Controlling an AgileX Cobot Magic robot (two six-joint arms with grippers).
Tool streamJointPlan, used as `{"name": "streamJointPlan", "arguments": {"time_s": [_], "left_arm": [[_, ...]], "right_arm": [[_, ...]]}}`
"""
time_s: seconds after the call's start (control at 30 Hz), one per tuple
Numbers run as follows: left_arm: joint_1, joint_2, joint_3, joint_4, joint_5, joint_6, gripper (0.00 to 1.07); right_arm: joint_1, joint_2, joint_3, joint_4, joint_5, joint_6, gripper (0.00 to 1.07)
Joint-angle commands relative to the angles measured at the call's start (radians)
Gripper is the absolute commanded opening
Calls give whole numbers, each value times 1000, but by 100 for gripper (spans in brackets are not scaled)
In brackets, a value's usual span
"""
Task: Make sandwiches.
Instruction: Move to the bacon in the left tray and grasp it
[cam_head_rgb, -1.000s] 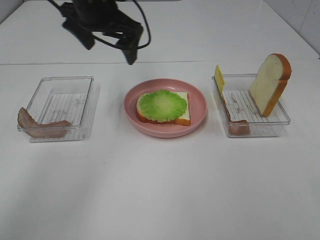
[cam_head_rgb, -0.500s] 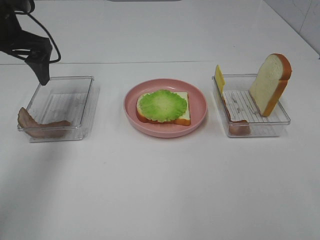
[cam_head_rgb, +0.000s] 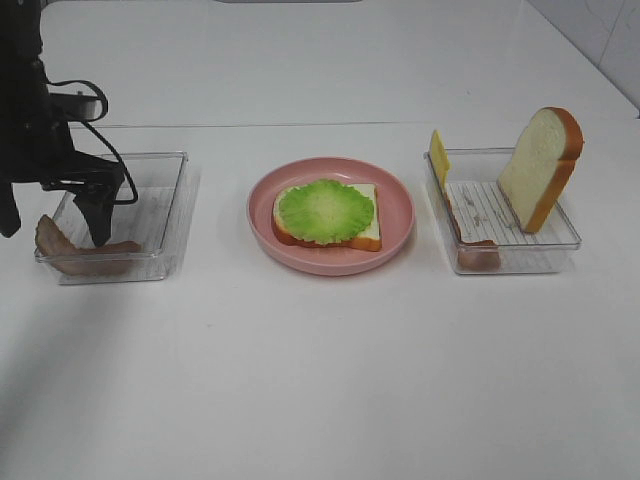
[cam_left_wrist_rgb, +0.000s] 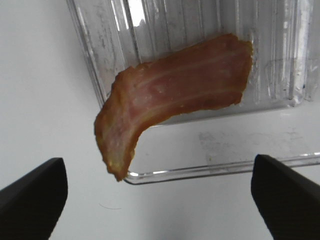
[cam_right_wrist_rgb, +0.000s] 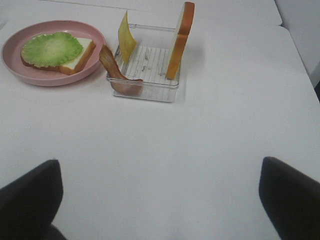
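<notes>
A bread slice (cam_head_rgb: 367, 232) topped with a green lettuce leaf (cam_head_rgb: 325, 210) lies on the pink plate (cam_head_rgb: 400, 215). A brown bacon strip (cam_head_rgb: 75, 255) hangs over the front left corner of the left clear tray (cam_head_rgb: 165, 200). My left gripper (cam_head_rgb: 55, 225) is open just above it, one finger on each side. In the left wrist view the bacon (cam_left_wrist_rgb: 175, 95) lies ahead of the open gripper (cam_left_wrist_rgb: 159, 200). The right tray (cam_head_rgb: 520, 255) holds an upright bread slice (cam_head_rgb: 540, 165), a yellow cheese slice (cam_head_rgb: 438, 155) and another bacon strip (cam_head_rgb: 475, 250). My right gripper (cam_right_wrist_rgb: 160, 200) is open and empty, out of the exterior view.
The right wrist view shows the plate (cam_right_wrist_rgb: 15, 65), the right tray (cam_right_wrist_rgb: 145, 82) with cheese (cam_right_wrist_rgb: 126, 40), bread (cam_right_wrist_rgb: 180, 40) and bacon (cam_right_wrist_rgb: 117, 75), and white table in front of the gripper. The left arm's black cable loops above the left tray.
My left arm has swung from the back middle of the table to the far left and come down over the bacon at the left tray. The food has not moved.
</notes>
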Motion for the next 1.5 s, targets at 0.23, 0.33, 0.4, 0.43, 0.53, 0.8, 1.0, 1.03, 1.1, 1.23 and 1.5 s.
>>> {"name": "streamJointPlan", "arguments": {"time_s": [0.23, 0.33, 0.4, 0.43, 0.53, 0.8, 1.0, 1.03, 1.1, 1.23, 1.5], "left_arm": [[0, 11, 6, -7, -56, -17, 84], [0, 11, 6, -7, -56, -17, 79], [0, 11, 6, -7, -56, -18, 74], [0, 11, 6, -7, -56, -18, 74], [0, 11, 6, -7, -51, -25, 72], [15, 11, 6, 8, -58, -33, 72], [58, 11, 6, -7, -40, -12, 72], [58, 11, 6, -7, -40, -4, 72], [58, 11, 6, -7, -45, -1, 72], [58, 11, 6, -15, -65, -1, 72], [58, 11, 6, -15, -74, 7, 72]], "right_arm": [[1, -22, 0, -3, -5, 3, 98], [1, -22, 0, -3, -5, 3, 98], [1, -22, 0, -3, -5, 3, 98], [1, -22, 0, -3, -5, 3, 98], [1, -22, 0, -3, -5, 3, 98], [1, -22, 0, -3, -5, 3, 98], [1, -22, 0, -3, -5, 3, 98], [1, -22, 0, -3, -5, 3, 98], [1, -22, 0, -3, -5, 3, 98], [1, -22, 0, -3, -5, 3, 98], [1, -22, 0, -3, -5, 3, 98]]}}
